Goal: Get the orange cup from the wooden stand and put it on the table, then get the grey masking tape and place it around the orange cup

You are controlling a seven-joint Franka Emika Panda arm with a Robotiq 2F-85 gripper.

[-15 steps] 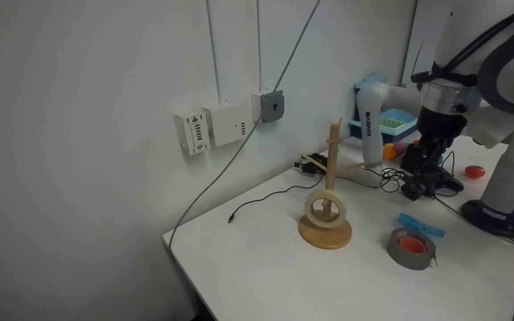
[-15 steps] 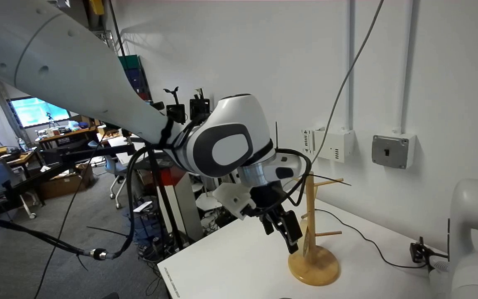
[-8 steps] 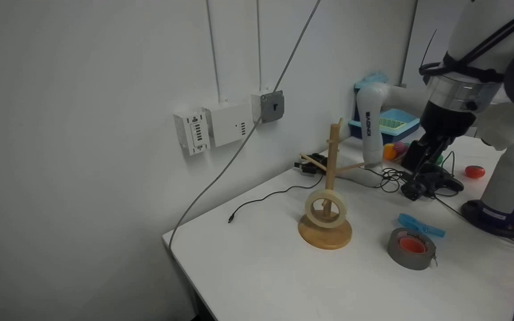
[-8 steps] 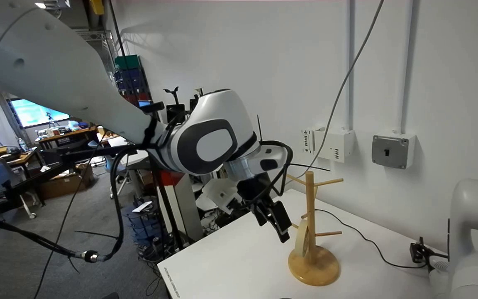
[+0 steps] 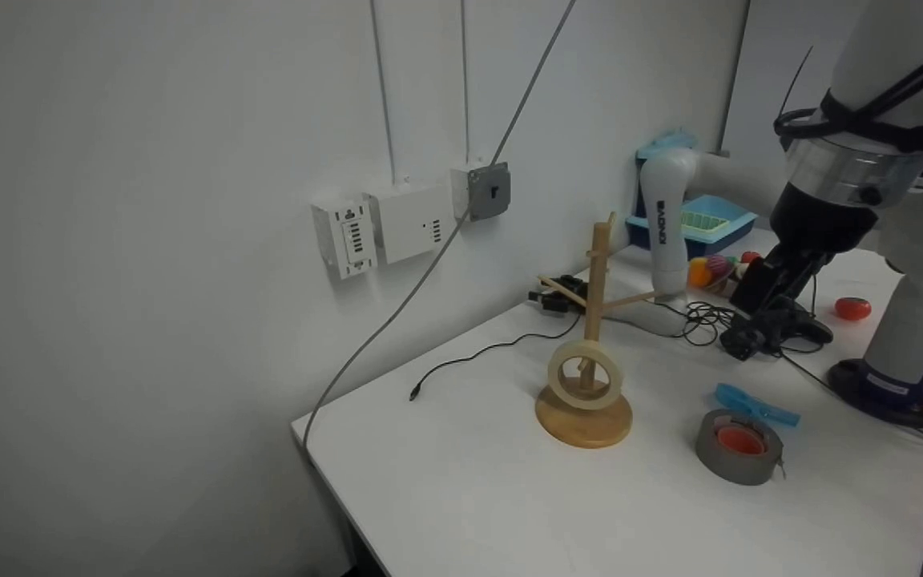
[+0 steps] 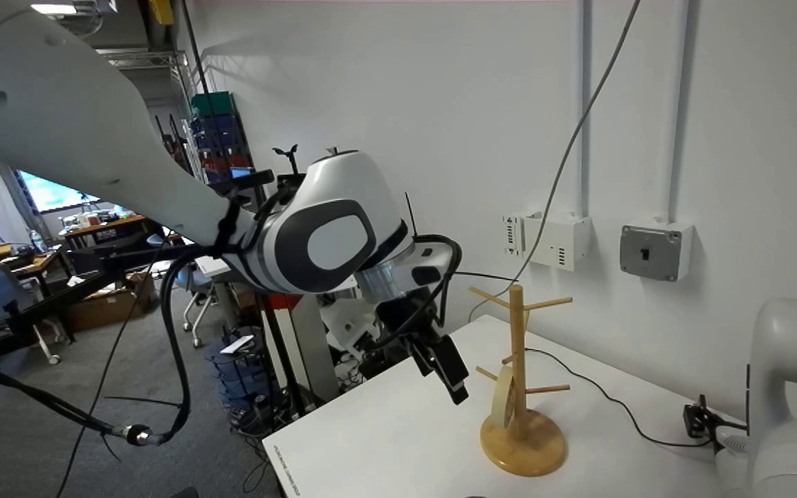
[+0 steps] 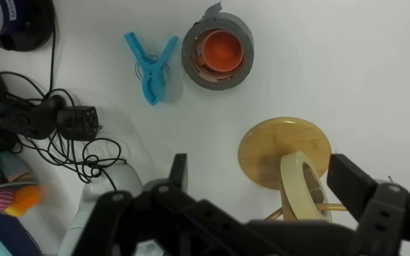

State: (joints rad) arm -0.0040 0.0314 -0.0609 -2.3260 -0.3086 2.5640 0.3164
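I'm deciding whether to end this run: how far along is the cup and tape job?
Looks done: the orange cup sits on the table, apart from the wooden stand, with the grey masking tape around it.
In hand: nothing, since the gripper is open.
Left: seemingly no task step, with the cup inside the tape; perhaps only backing away.

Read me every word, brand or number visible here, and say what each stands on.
"KINOVA": white jointed arm.
"EATO", apparently, rest unclear: white label on a round dark blue collar.
Too small or blurred: print inside the round grey tape roll and the round cream tape roll, and near the edge of the flat white tabletop.
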